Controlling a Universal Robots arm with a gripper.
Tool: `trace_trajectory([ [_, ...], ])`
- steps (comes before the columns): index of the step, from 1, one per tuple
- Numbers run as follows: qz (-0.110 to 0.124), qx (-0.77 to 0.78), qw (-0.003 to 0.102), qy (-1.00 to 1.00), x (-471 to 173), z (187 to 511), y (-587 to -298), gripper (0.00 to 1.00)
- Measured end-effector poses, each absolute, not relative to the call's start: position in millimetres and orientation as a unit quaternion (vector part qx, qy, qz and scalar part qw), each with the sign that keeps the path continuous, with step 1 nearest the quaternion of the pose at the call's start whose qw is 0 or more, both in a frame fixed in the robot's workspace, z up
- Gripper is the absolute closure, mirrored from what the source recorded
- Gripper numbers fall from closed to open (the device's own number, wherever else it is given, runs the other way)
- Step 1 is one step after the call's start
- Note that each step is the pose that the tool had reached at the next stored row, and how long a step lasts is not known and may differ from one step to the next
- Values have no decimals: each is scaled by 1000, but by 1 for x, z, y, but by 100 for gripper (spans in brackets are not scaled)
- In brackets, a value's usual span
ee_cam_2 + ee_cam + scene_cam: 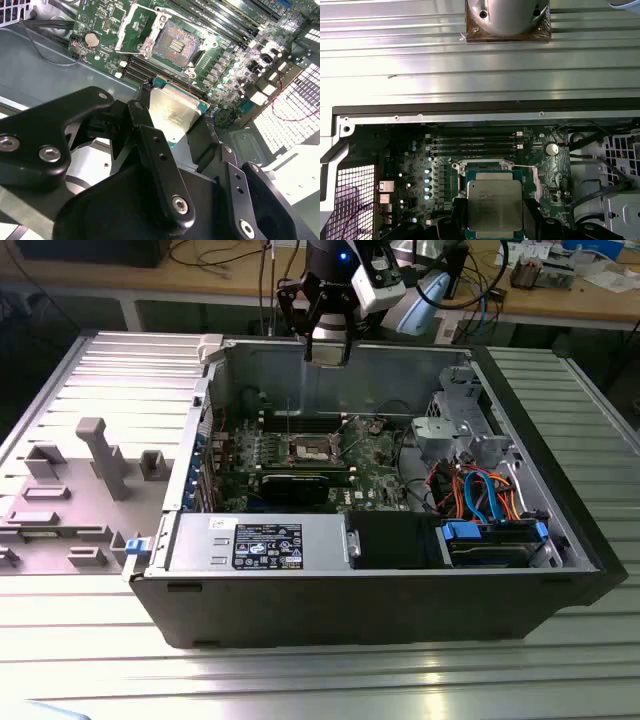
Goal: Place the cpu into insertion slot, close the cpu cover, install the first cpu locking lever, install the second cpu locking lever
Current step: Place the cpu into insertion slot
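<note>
In the exterior view, the tool is hanging high over the far wall of the open computer case, which is sitting on the ribbed bench. The insertion slot is lying lower and nearer, on the green motherboard.

In the second wrist view, the tool is gripping the cpu by two opposite edges, its black fingers drawn in to chip width. The insertion slot is sitting bare, well apart from the chip, and the cpu cover is standing swung open beside it.

In the first wrist view, the cpu is hanging flat between the fingers, its silvery face towards the camera and the motherboard lying beyond it.
</note>
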State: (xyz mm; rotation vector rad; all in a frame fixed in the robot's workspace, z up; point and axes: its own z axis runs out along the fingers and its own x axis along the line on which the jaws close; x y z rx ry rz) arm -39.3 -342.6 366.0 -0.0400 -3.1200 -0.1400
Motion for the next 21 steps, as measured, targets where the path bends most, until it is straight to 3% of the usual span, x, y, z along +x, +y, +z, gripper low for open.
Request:
trace_trajectory([
  [21, -45, -13, 9, -999, -40, 362, -347, 46],
])
